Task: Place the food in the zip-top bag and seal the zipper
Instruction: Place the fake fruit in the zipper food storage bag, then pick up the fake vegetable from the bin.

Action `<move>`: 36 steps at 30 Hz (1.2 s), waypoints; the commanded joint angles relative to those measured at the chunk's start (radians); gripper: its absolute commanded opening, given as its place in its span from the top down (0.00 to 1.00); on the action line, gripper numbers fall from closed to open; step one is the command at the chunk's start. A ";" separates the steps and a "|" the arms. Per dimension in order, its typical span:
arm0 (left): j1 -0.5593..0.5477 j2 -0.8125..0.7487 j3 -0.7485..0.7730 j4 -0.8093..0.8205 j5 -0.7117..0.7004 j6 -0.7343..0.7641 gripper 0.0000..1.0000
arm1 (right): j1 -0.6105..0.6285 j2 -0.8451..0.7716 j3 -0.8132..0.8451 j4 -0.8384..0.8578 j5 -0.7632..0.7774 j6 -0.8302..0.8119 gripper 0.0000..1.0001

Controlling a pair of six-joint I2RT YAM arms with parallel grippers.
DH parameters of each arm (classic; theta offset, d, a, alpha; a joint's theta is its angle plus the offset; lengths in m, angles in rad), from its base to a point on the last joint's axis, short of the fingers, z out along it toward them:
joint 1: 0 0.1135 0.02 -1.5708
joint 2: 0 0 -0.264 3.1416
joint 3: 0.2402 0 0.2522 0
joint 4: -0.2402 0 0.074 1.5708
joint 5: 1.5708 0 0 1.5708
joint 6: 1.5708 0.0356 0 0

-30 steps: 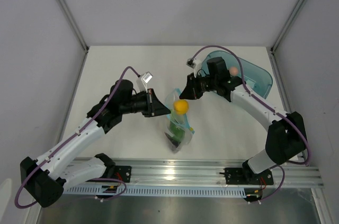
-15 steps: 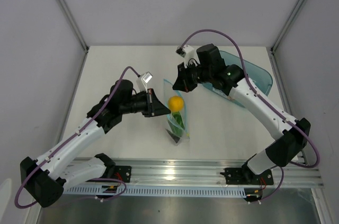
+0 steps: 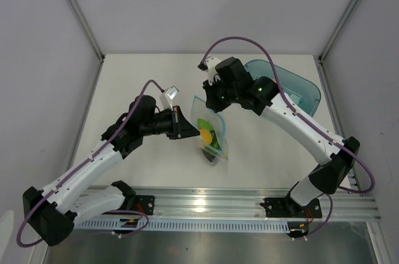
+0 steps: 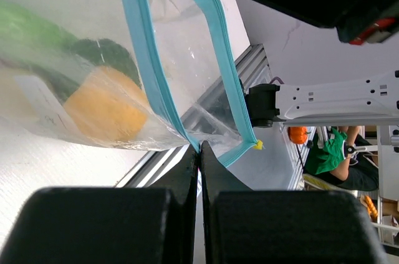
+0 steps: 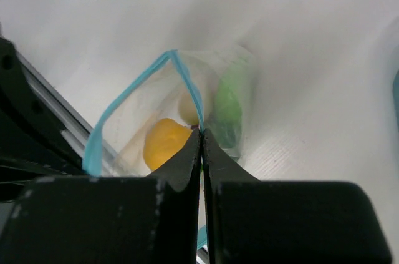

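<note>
From above, the zip-top bag (image 3: pixel 212 128) is hanging over the middle of the surface (image 3: pixel 137 77), stretched between the two arms. The left fingers (image 3: pixel 188 130) are pinching its left edge, closed tight on it. The right fingers (image 3: pixel 214 105) are pinching the far edge, closed as well. Inside the bag a yellow-orange round fruit (image 3: pixel 204 133) is sitting just beside a bright green piece (image 3: pixel 216 139), and something dark (image 3: pixel 211 156) is lying at the bag's near end. Whether that end is touching the surface I cannot tell. The teal tub (image 3: pixel 298 89) is standing well apart at the far right, behind the right arm.

The left wrist camera is looking along its own fingers, which are pressing together with no gap and gripping the light-blue zipper (image 4: pixel 147 58) near the corner where its two strips are meeting. Beyond the grip the strips are spreading apart, so the mouth is standing open. Through the clear plastic the fruit is pressing against the near wall, with a dark green pepper (image 4: pixel 109 55) beside it and a white patch (image 4: pixel 37 98) on the plastic.

The right wrist camera is looking down into the bag. Its fingers are clamping one side of the zipper, and the strip is looping open to the left. Below are the fruit, a pale rounded piece (image 5: pixel 187 108) and the bright green piece along the right wall.
</note>
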 commanded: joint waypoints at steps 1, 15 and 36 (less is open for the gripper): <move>-0.003 -0.042 -0.007 0.002 -0.012 -0.005 0.99 | -0.014 0.002 -0.018 -0.004 0.076 0.003 1.00; -0.003 -0.041 -0.014 -0.002 -0.025 0.001 1.00 | -0.088 -0.042 -0.031 0.071 0.005 0.039 0.30; -0.002 -0.015 -0.020 0.031 0.001 0.002 1.00 | -0.460 0.048 -0.063 0.380 0.513 0.217 0.01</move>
